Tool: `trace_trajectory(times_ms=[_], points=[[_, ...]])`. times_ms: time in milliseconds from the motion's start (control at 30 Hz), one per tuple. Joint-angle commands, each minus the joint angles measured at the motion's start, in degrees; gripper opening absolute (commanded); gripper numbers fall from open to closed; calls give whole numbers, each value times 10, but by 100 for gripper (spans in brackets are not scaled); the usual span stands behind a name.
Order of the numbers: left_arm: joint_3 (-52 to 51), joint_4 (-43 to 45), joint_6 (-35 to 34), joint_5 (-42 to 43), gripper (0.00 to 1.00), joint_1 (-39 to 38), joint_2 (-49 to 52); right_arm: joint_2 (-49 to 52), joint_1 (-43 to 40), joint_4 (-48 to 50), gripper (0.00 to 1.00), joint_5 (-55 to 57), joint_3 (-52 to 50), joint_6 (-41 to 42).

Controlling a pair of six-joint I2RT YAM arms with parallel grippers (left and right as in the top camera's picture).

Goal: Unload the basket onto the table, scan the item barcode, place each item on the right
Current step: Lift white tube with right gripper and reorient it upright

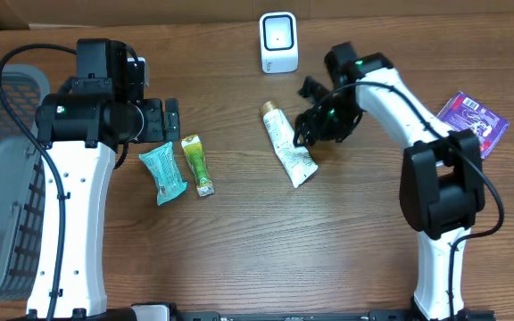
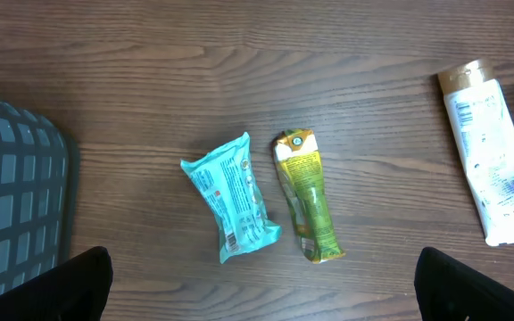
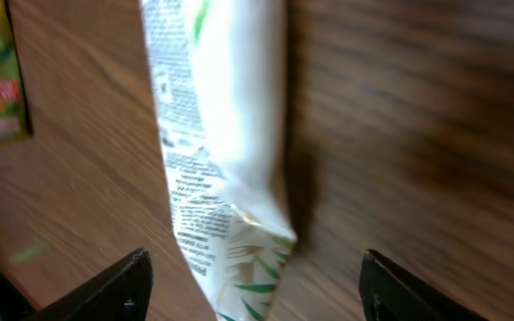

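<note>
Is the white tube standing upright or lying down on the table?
Lying down. In the overhead view the white tube shows its full length flat against the table, and the wrist views agree.

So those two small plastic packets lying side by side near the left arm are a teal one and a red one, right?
Not quite. Beside the teal plastic packet lies a green-and-yellow plastic packet, not a red one. The left wrist view shows both lying side by side.

Even, soft indoor light; sharp overhead view.
The right wrist view is blurred, with glare washing out the white tube (image 3: pixel 230 98).
</note>
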Motion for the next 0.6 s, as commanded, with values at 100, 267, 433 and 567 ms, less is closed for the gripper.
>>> trace_trajectory(times_ms=[100, 267, 433, 567], points=[[7, 0, 1, 4, 100, 0, 3, 27, 34, 3, 77, 7, -7, -27], [7, 0, 1, 4, 100, 0, 3, 50, 58, 6, 79, 56, -8, 19], [7, 0, 1, 4, 100, 0, 3, 71, 75, 18, 79, 92, -8, 112], [7, 0, 1, 4, 99, 0, 3, 82, 78, 43, 69, 101, -8, 211]])
